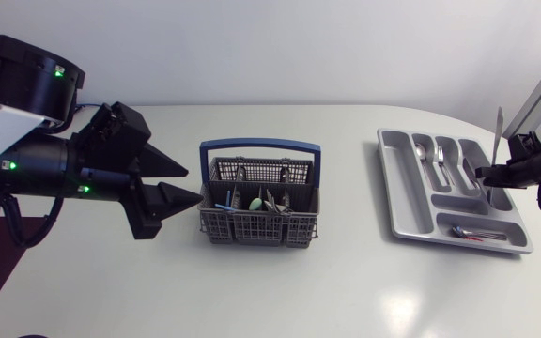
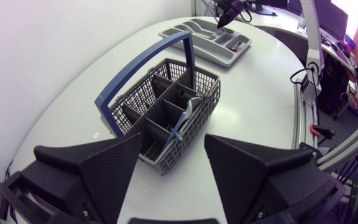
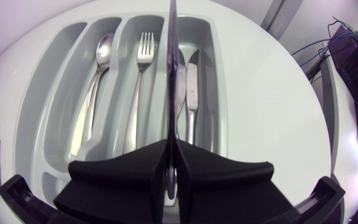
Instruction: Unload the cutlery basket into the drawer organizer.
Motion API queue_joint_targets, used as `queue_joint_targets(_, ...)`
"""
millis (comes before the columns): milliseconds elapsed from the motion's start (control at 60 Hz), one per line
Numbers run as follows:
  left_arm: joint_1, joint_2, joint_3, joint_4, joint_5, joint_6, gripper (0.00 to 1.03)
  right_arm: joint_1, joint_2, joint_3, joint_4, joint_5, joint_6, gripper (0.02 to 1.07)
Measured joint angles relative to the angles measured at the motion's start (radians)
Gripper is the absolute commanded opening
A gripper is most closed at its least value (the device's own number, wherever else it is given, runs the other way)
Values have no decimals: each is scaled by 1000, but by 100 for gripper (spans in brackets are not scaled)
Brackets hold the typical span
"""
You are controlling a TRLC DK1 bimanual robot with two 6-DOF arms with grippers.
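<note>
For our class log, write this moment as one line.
right gripper: shut on knife over drawer organizer | left gripper: open beside cutlery basket

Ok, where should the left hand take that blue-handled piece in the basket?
By the upper end of the blue handle, with the left hand coming in at a slant from the left, above the rim. The piece stands leaning in an end compartment of the basket, and it sticks up over the rim, so a slanted approach from the side can reach it.

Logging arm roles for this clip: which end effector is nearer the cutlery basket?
Left. The left end effector is open, just beside the cutlery basket; the right end effector is far off over the drawer organizer, shut on a utensil.
</note>
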Motion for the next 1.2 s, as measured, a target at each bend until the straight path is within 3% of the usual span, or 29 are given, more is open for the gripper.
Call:
queue_joint_targets(267,-7,-29,-72,29,-22,21,71,2,68,53,1,32,19,10)
queue_joint_targets(467,-7,-51,-142,75,-25,46,71,7,84,56,0,40,22,35)
queue_joint_targets(550,-10,-52,-176,123,-26,56,71,9,82,44,20,41,22,57)
queue_joint_targets(667,-12,-52,-206,194,-27,57,71,9,43,-7,57,59,22,74)
queue_joint_targets(967,-93,16,-278,446,-75,56,67,101,-203,-267,163,93,22,74)
queue_joint_targets(1133,-104,61,-303,530,-80,56,54,179,-325,-388,190,130,22,76)
queue_joint_targets(1200,-104,72,-306,571,-79,56,42,225,-381,-431,195,138,22,76)
